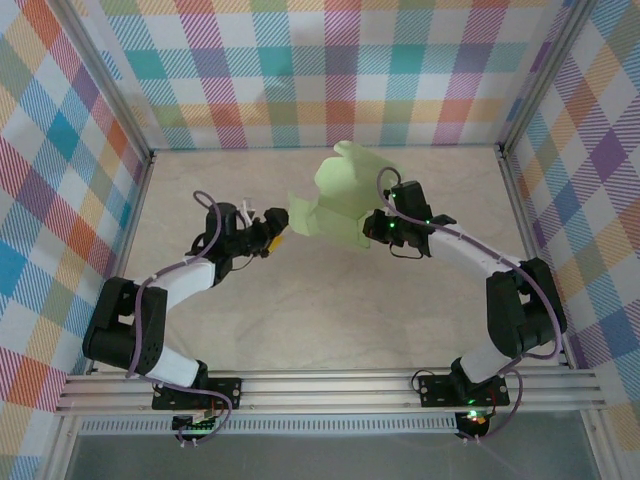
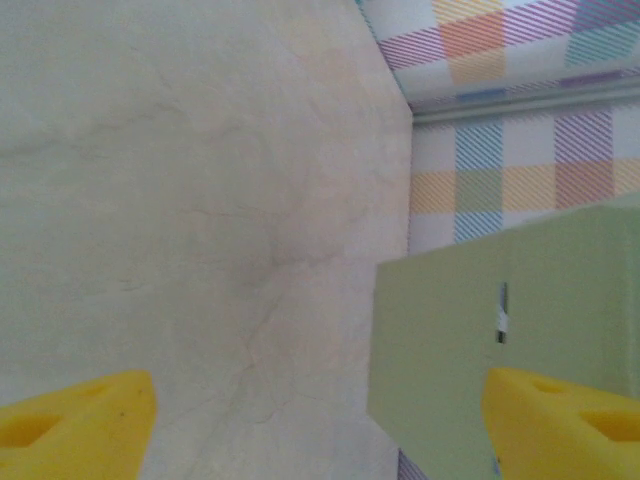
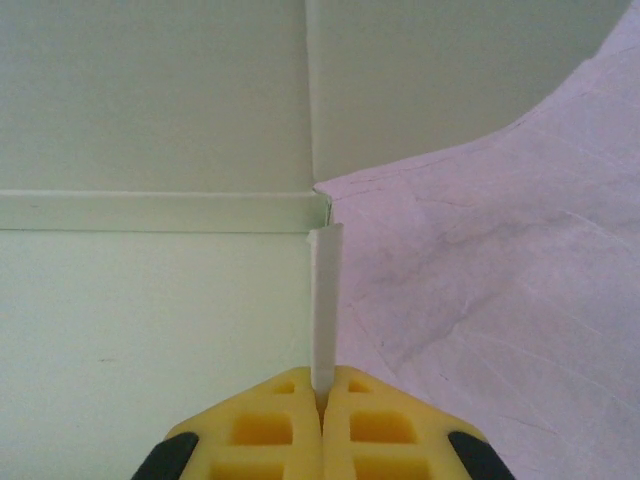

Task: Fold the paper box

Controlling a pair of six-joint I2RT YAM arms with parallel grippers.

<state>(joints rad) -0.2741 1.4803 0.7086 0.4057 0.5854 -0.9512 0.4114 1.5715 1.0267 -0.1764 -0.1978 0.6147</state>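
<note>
Well, from above I see the paper box (image 1: 345,195), a pale green sheet with rounded flaps, over the far middle of the table (image 1: 300,320), between my two arms. My right claw (image 1: 372,228) is at its near right edge, and my left claw (image 1: 280,240) is just beside its left flap. Nothing else lies on the beige, stone-patterned table top. Checked walls (image 1: 320,70) in many colours close three sides, and a metal rail (image 1: 330,385) runs along the near edge where my bases are bolted.

In my left wrist view, the left claw (image 2: 318,400) has its yellow fingers (image 2: 80,420) wide apart, with bare table (image 2: 180,200) between them. The paper box (image 2: 450,330) shows as a flat green panel with a small slit, by the right finger; if it touches the finger I cannot tell. Behind it is the checked wall (image 2: 520,170).

In my right wrist view, the right claw (image 3: 322,385) is pressed together and clamps a thin upright strip of the paper box (image 3: 150,100). The green panels with their fold lines cover the left and upper part, one curved flap edge at the top right, and the table (image 3: 500,280) is seen on the right.
</note>
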